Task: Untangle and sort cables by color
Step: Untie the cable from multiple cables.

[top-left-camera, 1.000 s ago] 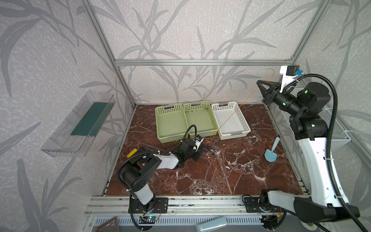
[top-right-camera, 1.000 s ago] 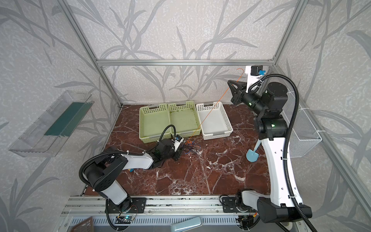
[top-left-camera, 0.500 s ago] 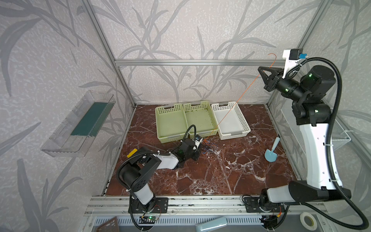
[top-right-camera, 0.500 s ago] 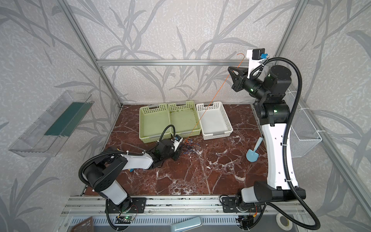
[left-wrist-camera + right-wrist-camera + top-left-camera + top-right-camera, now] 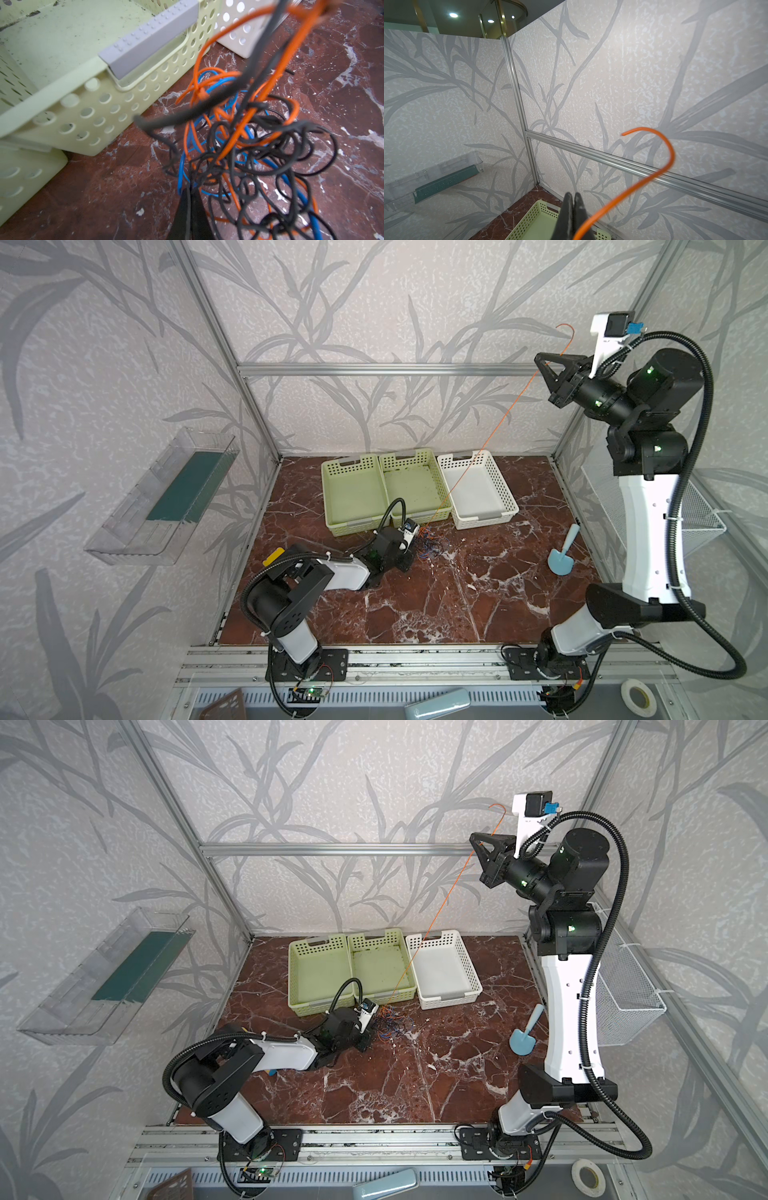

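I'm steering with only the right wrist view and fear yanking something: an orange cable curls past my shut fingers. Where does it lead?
Observer: From the right gripper the orange cable runs in a straight slant down to a tangle of cables in front of the middle green basket.
Operator: What else is tangled there?
Observer: Blue cables and black cables, looped with more orange.
Operator: Is the left arm there?
Observer: The left gripper is shut at the tangle's edge; whether it pinches a strand I cannot tell.
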Controlling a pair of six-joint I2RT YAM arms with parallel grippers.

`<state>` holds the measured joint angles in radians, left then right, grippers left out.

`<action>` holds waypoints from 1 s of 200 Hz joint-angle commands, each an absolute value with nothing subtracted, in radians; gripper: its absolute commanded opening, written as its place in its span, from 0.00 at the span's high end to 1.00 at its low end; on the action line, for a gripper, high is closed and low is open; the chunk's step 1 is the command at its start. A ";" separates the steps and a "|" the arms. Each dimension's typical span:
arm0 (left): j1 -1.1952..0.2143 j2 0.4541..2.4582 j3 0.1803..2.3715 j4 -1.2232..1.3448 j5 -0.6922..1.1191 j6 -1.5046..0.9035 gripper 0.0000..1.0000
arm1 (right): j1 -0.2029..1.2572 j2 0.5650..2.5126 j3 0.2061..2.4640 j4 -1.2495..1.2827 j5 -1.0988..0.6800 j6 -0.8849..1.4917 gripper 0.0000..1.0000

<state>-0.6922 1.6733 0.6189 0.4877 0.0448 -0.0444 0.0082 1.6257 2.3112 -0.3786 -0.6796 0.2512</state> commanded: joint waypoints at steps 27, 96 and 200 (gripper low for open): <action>-0.692 1.694 0.590 0.454 0.025 -0.057 1.00 | 0.006 1.608 2.276 -0.285 -0.719 0.296 1.00; -0.691 1.489 0.611 0.340 -0.207 0.023 1.00 | 0.015 1.224 1.473 -0.039 -0.582 0.369 1.00; -0.692 1.393 0.572 0.334 -0.159 0.125 0.91 | 0.015 0.870 0.806 -0.085 -0.380 0.403 1.00</action>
